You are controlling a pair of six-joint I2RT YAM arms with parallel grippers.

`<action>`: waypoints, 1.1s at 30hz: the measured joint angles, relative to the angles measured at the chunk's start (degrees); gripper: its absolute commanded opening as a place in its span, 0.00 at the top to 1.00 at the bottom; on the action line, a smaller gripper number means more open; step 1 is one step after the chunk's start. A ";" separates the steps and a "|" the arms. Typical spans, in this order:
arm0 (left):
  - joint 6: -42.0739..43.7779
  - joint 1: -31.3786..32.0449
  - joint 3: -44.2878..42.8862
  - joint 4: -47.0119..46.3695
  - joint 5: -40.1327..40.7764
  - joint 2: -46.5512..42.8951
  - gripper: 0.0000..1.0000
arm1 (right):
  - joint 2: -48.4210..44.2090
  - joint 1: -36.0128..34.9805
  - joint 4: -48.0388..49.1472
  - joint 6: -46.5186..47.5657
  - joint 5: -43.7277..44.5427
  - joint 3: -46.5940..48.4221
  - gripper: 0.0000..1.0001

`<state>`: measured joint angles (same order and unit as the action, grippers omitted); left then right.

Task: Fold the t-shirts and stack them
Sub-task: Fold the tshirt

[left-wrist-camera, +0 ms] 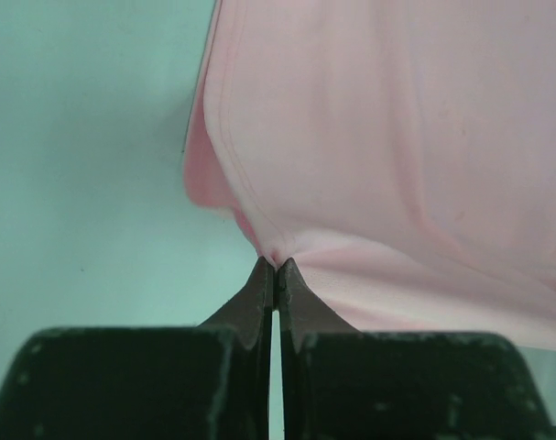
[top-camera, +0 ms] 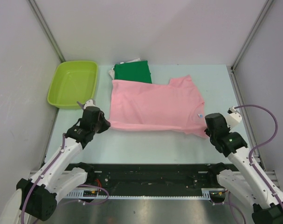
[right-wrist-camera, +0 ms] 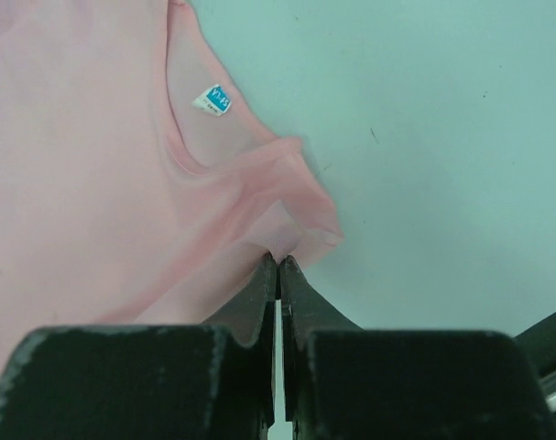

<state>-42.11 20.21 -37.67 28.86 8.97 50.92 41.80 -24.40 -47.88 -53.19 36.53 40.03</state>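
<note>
The left tool (left-wrist-camera: 276, 266) is pinched shut on the near-left corner of the pink t-shirt (top-camera: 155, 105), and the right tool (right-wrist-camera: 278, 259) is pinched shut on its near-right edge beside the neck label (top-camera: 200, 116). The shirt is mid-tabletop (top-camera: 155, 144) with its near edge lifted, its long axis left-right and its neck to the right. Beyond it, touching its far edge, a folded dark green t-shirt (top-camera: 133, 72) lies on a white t-shirt (top-camera: 112, 72). The lime tub (top-camera: 72, 84) sits at the far left.

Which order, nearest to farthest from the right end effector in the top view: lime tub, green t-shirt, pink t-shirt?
1. pink t-shirt, pinched in the right end effector, near right.
2. green t-shirt, folded, far side, left of centre.
3. lime tub, far left.
</note>
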 measured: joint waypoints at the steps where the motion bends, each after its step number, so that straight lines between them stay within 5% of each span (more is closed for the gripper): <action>1: 0.11 0.00 -0.24 0.02 0.04 0.22 1.00 | 0.00 1.31 0.72 1.09 -0.76 0.00 1.00; 33: 1.55 -0.57 -14.84 -1.53 4.74 26.27 1.00 | 26.64 9.25 23.12 13.38 -12.04 8.94 1.00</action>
<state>-40.56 19.64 -52.51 27.33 13.72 77.19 68.45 -15.16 -24.75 -39.81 24.49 48.97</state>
